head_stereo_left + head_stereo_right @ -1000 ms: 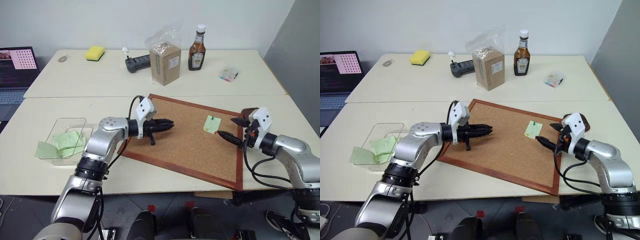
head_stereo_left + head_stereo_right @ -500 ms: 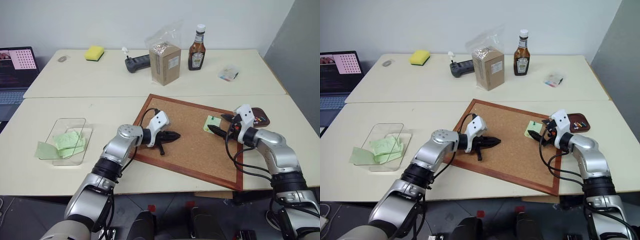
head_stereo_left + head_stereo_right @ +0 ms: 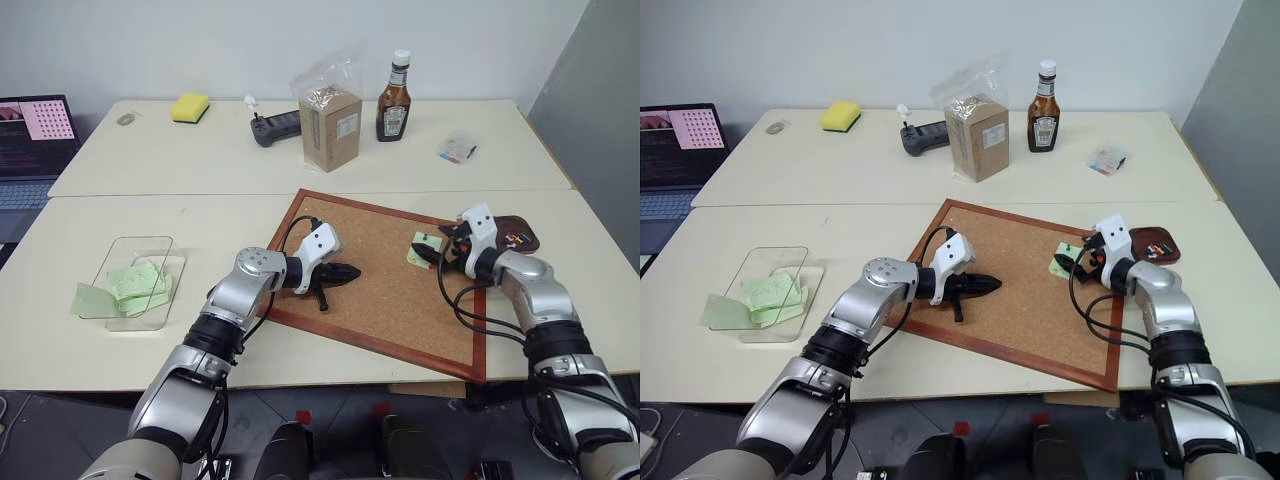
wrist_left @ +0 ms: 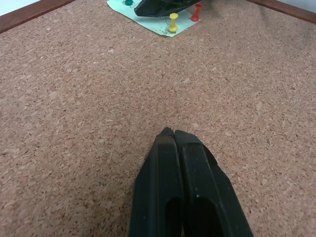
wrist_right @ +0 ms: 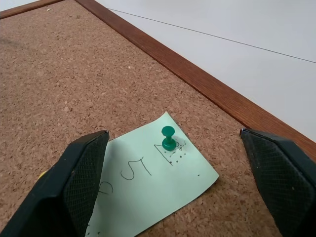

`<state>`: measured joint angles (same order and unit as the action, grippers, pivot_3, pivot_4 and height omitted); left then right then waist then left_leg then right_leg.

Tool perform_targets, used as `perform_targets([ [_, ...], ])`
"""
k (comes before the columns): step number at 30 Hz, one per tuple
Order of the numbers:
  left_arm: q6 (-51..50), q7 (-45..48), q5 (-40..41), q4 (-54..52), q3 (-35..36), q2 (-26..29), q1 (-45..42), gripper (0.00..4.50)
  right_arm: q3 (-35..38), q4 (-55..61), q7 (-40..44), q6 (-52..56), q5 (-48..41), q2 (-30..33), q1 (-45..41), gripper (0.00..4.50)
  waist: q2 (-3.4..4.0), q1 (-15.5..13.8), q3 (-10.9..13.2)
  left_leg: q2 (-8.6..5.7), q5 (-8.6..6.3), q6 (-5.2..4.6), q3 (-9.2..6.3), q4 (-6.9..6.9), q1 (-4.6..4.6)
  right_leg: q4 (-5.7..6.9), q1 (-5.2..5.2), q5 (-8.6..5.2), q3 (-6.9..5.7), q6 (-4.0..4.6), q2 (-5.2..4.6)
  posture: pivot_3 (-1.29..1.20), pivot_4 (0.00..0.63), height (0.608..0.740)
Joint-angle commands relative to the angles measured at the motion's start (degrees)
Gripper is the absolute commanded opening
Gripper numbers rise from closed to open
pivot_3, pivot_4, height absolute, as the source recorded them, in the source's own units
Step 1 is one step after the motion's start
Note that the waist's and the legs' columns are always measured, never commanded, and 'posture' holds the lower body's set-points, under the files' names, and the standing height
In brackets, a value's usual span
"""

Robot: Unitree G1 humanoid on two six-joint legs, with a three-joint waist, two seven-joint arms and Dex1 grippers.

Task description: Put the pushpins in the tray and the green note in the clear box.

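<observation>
right gripper (image 5: 170,163): fingers spread wide, hovering over the green note (image 5: 148,185), nothing held | green note: pinned flat to the corkboard (image 3: 370,290) by a green pushpin (image 5: 168,138), yellow (image 4: 173,21) and red (image 4: 196,11) pushpins also stuck in the note | left gripper (image 4: 174,133): fingers pressed together, empty, over bare cork | tray (image 3: 520,235): just beyond the board's right edge | clear box (image 3: 135,275): far left on the table (image 3: 150,160), green papers inside

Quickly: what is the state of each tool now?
Left tool: closed, holding nothing.
Right tool: open wide, holding nothing, either side of the green pushpin.
</observation>
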<state>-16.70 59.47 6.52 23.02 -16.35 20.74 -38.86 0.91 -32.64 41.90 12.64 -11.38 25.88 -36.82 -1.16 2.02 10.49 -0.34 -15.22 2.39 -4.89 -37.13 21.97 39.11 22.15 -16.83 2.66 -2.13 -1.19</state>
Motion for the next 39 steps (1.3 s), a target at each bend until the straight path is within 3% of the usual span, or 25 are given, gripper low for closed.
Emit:
perform_targets([
  [1,-0.72,0.3,-1.58,0.13,-0.8,0.86,0.69,0.01,1.09,-1.49,0.19,-2.9,0.12,-0.48,-2.18,4.32,0.0,0.01,0.0,0.0,0.0,0.0,0.0,0.0,-0.01,0.01,0.0,0.0,-0.01,0.0,0.01,0.0,0.15,0.74],
  [2,-0.9,0.34,-1.5,-0.17,-0.81,0.85,0.71,0.01,0.98,-1.9,0.24,-3.41,0.3,-0.51,-2.39,4.32,0.0,0.01,0.0,0.0,0.0,0.0,-0.01,0.01,-0.02,0.02,0.0,0.0,-0.01,0.0,0.01,0.0,0.15,0.74],
  [11,-1.39,1.3,-1.15,-0.81,-0.53,1.37,0.31,0.0,0.29,-3.61,1.68,-7.36,1.82,-0.58,-2.83,2.38,0.0,0.27,0.0,0.01,0.0,0.0,0.01,0.03,-0.01,0.01,0.01,0.0,0.0,0.01,0.01,0.0,0.15,0.74],
  [23,-0.9,1.54,-1.41,-0.18,-0.69,1.39,0.06,0.0,0.09,-2.87,3.29,-7.8,1.92,-0.87,-2.13,0.1,0.0,0.39,0.0,0.01,0.0,0.0,0.0,0.02,-0.01,0.01,0.01,0.0,0.01,0.01,0.0,0.0,0.15,0.74],
  [39,-0.58,-2.6,-5.47,5.99,-1.79,-0.11,-2.88,0.0,3.08,5.19,3.61,-3.48,-1.7,-0.16,-1.84,0.02,0.02,0.31,-0.01,-0.01,0.03,-0.01,-0.02,-0.05,-0.01,0.15,0.01,0.01,0.0,0.0,-0.01,0.0,0.15,0.74],
])
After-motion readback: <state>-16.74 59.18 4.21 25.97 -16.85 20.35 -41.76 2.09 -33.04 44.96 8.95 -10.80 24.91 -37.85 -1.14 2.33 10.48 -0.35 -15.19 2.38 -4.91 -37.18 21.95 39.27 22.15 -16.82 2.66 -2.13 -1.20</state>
